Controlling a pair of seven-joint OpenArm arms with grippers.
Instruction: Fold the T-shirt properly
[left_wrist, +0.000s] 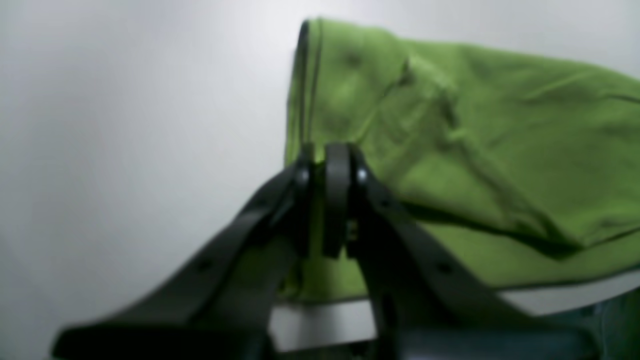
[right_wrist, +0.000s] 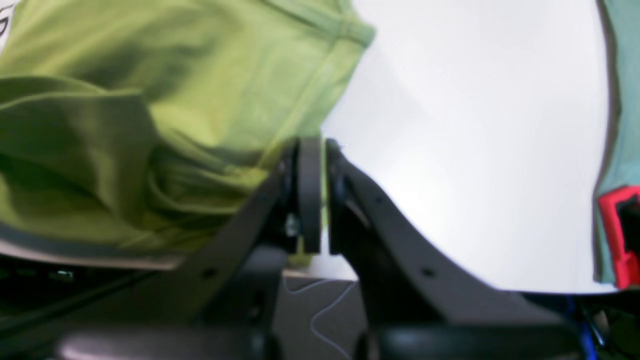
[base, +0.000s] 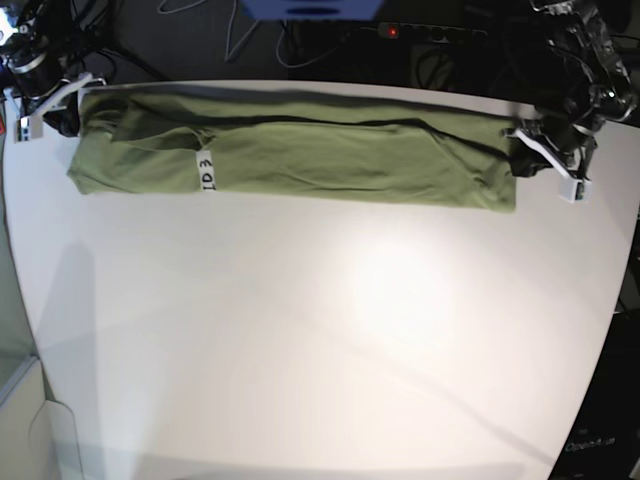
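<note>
While both arms wait at the two ends of the cloth, the fold is only partly made.

Place of the cloth: the T-shirt (base: 300, 150) lies along the far edge of the white table (base: 320, 340), stretched from one side to the other as a long narrow band.

Done, as I judge it: the shirt is already folded lengthwise, because the band is slim and a second layer shows on top of it in both wrist views; a small white label (base: 206, 172) faces up near one end.

Left gripper (left_wrist: 325, 165): its jaws are pressed together at the corner of the shirt, and green cloth shows between them, but I think it is shut on nothing above the edge there.

Right gripper (right_wrist: 316, 150): also closed tight, at the other end of the band; a thin strip of green sits in the gap, but it seems to hold nothing, though the blur makes this less sure.

Left to do: the long band must be folded crosswise, end toward end, into a compact packet.

Wrinkles: some creases remain near both ends and may need smoothing.
</note>
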